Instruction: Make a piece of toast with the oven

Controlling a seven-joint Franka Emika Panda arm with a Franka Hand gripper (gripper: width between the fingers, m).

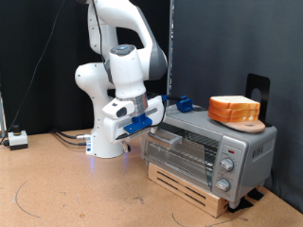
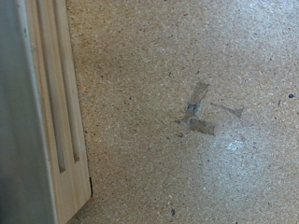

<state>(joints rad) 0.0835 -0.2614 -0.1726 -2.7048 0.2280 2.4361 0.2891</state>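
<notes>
End effector [image 1: 151, 121] beside oven [image 1: 210, 151] (gripper empty, whether open or closed unclear); wrist view shows floor tape [image 2: 198, 112] and the oven's side and wooden base.

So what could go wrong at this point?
1. The claw sits tight against the front of the oven; a small misjudgement could knock it.
2. The oven rests on a wooden pallet, so a push might shift it.
3. The stack of bread sits on a board on the oven's top; a jolt could topple it.
</notes>
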